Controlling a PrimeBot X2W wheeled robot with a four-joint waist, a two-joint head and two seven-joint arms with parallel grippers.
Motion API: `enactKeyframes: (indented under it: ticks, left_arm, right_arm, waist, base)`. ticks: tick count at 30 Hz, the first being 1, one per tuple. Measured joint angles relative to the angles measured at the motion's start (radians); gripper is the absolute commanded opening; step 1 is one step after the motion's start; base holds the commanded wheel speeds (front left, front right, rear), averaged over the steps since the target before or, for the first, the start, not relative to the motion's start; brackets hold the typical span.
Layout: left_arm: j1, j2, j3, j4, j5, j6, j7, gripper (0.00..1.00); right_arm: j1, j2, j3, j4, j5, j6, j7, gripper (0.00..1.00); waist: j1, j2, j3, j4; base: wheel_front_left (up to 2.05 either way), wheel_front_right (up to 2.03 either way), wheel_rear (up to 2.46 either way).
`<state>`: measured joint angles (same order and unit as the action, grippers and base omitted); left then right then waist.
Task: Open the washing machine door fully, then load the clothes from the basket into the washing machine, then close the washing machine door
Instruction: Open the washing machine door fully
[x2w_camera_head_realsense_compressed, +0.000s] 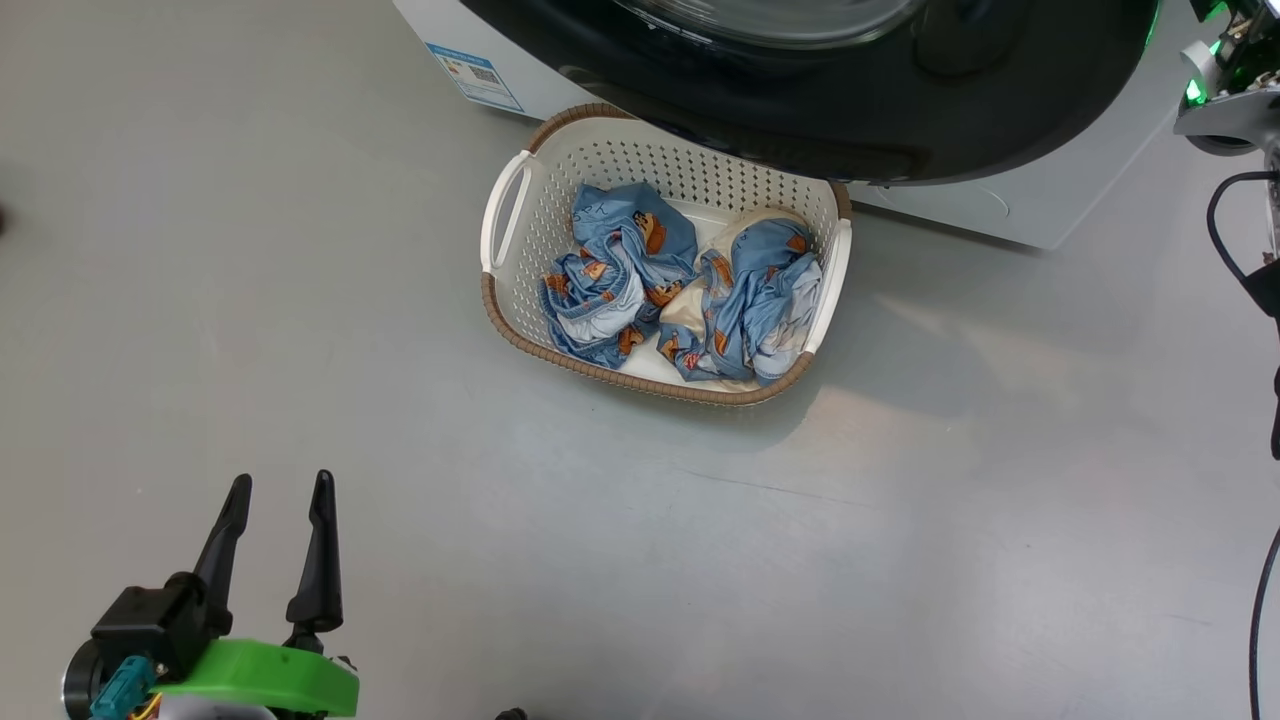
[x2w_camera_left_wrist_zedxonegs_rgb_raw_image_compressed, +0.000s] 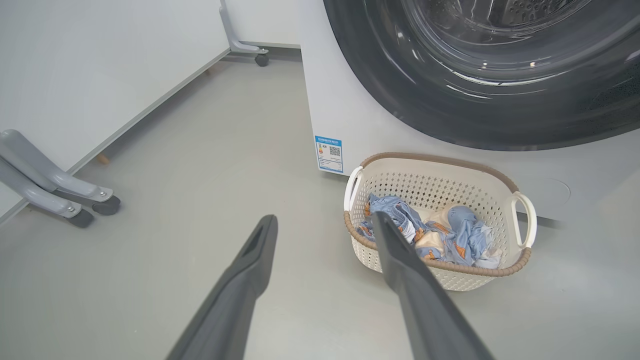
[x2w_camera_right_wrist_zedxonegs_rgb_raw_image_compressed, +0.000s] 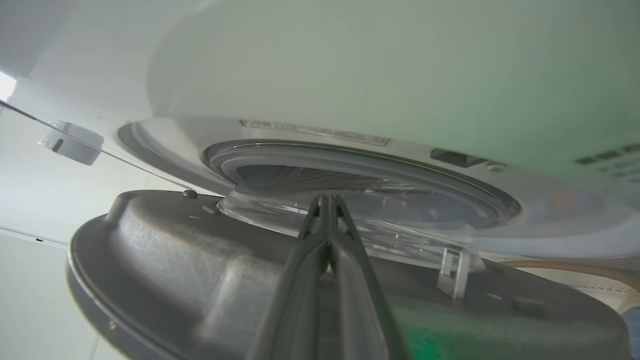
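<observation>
Grey floor (x2w_camera_head_realsense_compressed: 300, 330) before a white washer (x2w_camera_head_realsense_compressed: 1010, 215). The basket (x2w_camera_head_realsense_compressed: 512, 300) stands on the floor just beside the washer's front, below the partly open door (x2w_camera_head_realsense_compressed: 900, 120), and holds the clothes (x2w_camera_head_realsense_compressed: 620, 270). The left pincer (x2w_camera_head_realsense_compressed: 281, 480) hangs spread and empty, well apart from the basket. The right pincer (x2w_camera_right_wrist_zedxonegs_rgb_raw_image_compressed: 326, 200), fingers pressed together, lies over the door's inner face.

My left gripper (x2w_camera_head_realsense_compressed: 281, 480) black; basket (x2w_camera_head_realsense_compressed: 545, 260) cream, brown woven rim; clothes (x2w_camera_head_realsense_compressed: 620, 260) light blue, orange-brown figures; washer (x2w_camera_head_realsense_compressed: 1000, 215) white, door (x2w_camera_head_realsense_compressed: 1000, 100) black.
</observation>
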<state>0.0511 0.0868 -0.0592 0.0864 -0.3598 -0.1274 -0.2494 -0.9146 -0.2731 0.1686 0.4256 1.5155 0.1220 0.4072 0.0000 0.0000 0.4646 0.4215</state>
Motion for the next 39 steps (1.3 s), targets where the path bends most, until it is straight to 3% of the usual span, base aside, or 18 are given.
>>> enactKeyframes:
  ticks: [20, 39]
  left_arm:
    - [0.0, -0.002, 0.028, 0.0, 0.0, 0.0, 0.0, 1.0]
    - [-0.014, -0.017, 0.019, 0.028, 0.0, 0.0, 0.0, 1.0]
  right_arm:
    - [0.008, 0.081, 0.084, -0.037, 0.017, 0.0, 0.022, 0.0]
    - [0.234, 0.185, 0.305, -0.089, 0.028, 0.0, 0.106, 0.0]
  waist:
    - [0.0, 0.0, -0.022, -0.043]
    - [0.0, 0.0, -0.154, -0.117]
  base:
    - [0.0, 0.0, 0.0]
    - [0.0, 0.0, 0.0]
